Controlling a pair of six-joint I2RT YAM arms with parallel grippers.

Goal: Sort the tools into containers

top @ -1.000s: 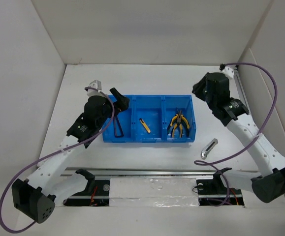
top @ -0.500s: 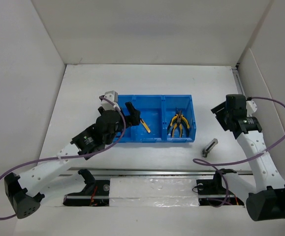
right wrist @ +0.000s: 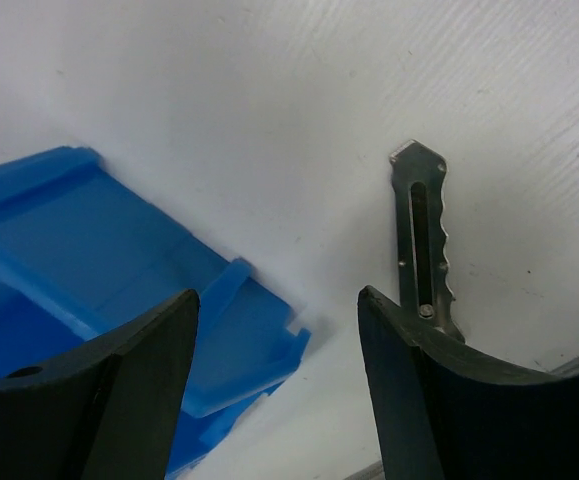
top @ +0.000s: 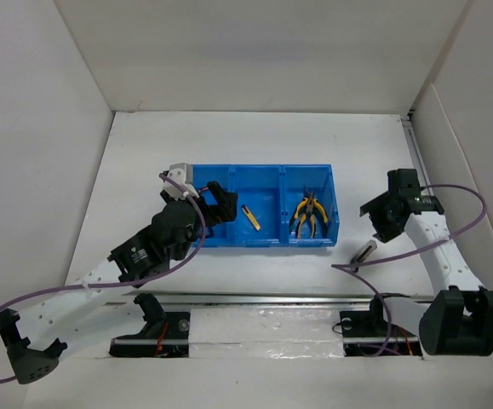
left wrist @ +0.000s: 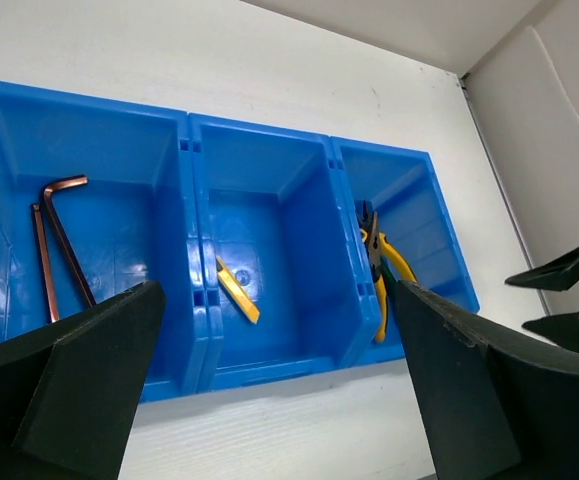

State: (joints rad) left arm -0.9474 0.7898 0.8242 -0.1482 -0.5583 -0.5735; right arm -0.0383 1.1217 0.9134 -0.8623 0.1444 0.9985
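Observation:
The blue tray [top: 267,241] has three compartments. Two dark hex keys [left wrist: 59,240] lie in its left one, a short yellow tool [top: 250,218] in the middle one and yellow-handled pliers [top: 310,215] in the right one. My left gripper [top: 216,209] hovers wide open over the tray's near left part and holds nothing; its arm hides the hex keys from above. A small silver metal piece [top: 365,251] lies on the table right of the tray. My right gripper [top: 375,223] hangs open above and just behind the silver piece [right wrist: 424,240], with nothing between its fingers.
White walls close the table in on the left, back and right. A metal rail [top: 263,298] runs along the near edge in front of the arm bases. Purple cables loop beside both arms. The tray's corner [right wrist: 119,260] lies close to the right gripper's left finger.
The right arm has swung from the far right back down to the silver piece, and its jaws have opened wider. The left arm has drawn back toward the near edge, still open.

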